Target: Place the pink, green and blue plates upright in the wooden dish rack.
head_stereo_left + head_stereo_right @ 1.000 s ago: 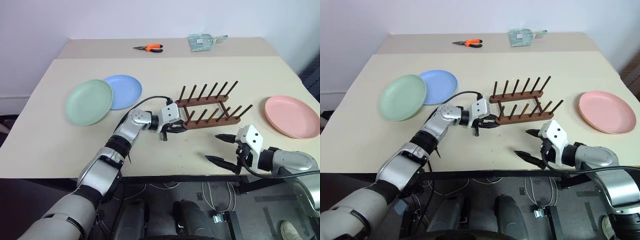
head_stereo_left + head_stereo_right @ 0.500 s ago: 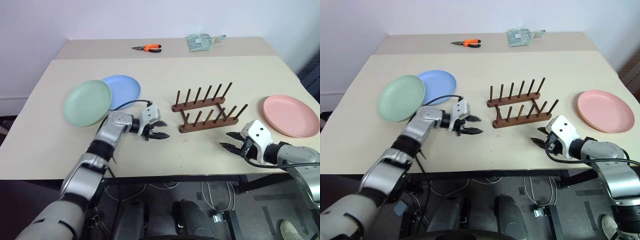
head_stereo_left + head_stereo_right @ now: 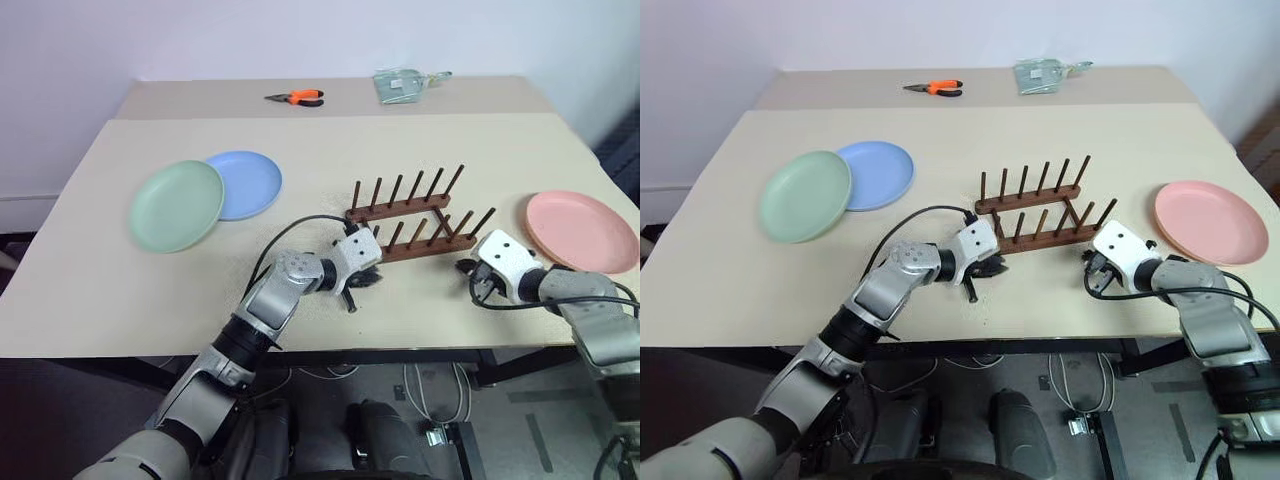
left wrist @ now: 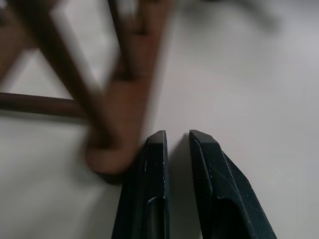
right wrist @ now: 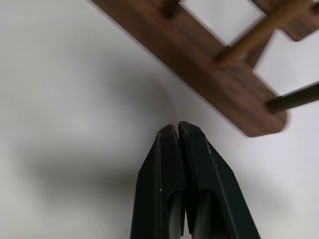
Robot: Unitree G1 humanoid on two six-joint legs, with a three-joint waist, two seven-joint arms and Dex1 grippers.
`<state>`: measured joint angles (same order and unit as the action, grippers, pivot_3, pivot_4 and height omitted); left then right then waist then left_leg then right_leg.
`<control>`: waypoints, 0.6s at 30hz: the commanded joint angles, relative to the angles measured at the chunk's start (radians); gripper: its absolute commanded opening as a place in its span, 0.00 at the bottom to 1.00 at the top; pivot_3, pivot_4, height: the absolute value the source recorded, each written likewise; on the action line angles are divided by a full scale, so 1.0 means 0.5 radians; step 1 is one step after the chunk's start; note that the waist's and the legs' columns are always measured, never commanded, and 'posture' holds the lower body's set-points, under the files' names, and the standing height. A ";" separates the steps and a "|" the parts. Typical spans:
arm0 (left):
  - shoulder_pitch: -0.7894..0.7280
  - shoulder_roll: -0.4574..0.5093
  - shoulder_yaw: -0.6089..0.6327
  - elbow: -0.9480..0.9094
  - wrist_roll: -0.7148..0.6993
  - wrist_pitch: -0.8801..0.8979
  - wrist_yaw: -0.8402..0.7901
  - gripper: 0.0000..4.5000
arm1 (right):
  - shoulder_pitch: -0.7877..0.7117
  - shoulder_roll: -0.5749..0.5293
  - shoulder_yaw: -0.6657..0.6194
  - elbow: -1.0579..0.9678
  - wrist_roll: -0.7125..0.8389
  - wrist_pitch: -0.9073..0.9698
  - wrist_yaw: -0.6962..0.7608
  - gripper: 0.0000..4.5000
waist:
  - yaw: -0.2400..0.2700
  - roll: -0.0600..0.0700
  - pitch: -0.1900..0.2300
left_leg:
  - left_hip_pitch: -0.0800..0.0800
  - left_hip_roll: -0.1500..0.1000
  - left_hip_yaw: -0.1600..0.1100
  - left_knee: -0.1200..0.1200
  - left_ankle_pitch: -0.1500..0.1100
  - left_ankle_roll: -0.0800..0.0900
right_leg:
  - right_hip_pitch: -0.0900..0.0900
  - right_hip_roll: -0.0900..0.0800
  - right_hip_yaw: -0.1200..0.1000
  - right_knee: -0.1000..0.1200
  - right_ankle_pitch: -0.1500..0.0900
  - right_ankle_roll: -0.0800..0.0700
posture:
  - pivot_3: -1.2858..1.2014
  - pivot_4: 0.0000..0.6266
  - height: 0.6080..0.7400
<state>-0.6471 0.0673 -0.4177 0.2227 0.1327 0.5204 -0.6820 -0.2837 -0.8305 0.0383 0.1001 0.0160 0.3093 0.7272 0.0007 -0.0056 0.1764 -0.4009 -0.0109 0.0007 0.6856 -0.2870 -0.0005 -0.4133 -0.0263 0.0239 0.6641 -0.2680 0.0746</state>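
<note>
Three plates lie flat on our table (image 3: 420, 330). Our left pincer (image 4: 174, 142) is almost together beside the rack (image 3: 410, 222); our right pincer (image 5: 178, 130) is pressed together, empty.

The table (image 3: 420, 140) is seen from above its near edge by both eye views, facing its far edge. Each wrist view is held close over the tabletop, and one end of the rack (image 3: 410, 228) is shared with the eye views.
</note>
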 commanded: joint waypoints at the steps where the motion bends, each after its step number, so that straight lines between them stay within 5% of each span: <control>1: -0.026 -0.003 0.017 0.109 0.117 -0.016 0.240 0.16 | -0.169 0.088 0.066 0.208 -0.128 -0.113 -0.109 0.02 | -0.001 -0.001 0.001 | 0.008 0.000 0.000 -0.001 0.000 0.000 | 0.007 0.000 0.000 -0.001 0.000 0.000 | 0.52 0.24 1.00; 15: -0.054 0.070 0.118 0.130 0.067 -0.053 0.394 0.16 | -0.442 0.178 0.063 0.567 -0.218 -0.380 -0.153 0.02 | -0.028 0.000 0.000 | 0.019 0.000 0.000 -0.006 0.000 0.000 | 0.017 -0.002 0.001 -0.002 0.000 0.000 | 0.52 0.24 1.00; 18: -0.025 0.108 0.171 0.056 0.064 -0.033 0.429 0.16 | -0.312 0.055 -0.086 0.333 -0.105 -0.245 -0.047 0.19 | -0.025 0.000 0.000 | 0.019 0.000 0.000 -0.006 0.000 0.000 | 0.016 -0.002 0.001 -0.002 0.000 0.000 | 0.52 0.24 1.00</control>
<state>-0.6705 0.1028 -0.3690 0.2799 0.1629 0.4909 -0.4832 -0.4520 -0.7577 0.0659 0.3498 -0.0735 0.1574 0.6801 -0.0116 -0.0056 0.1766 -0.3919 -0.0108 0.0010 0.6823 -0.2870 -0.0007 -0.4053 -0.0275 0.0242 0.6629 -0.2681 0.0745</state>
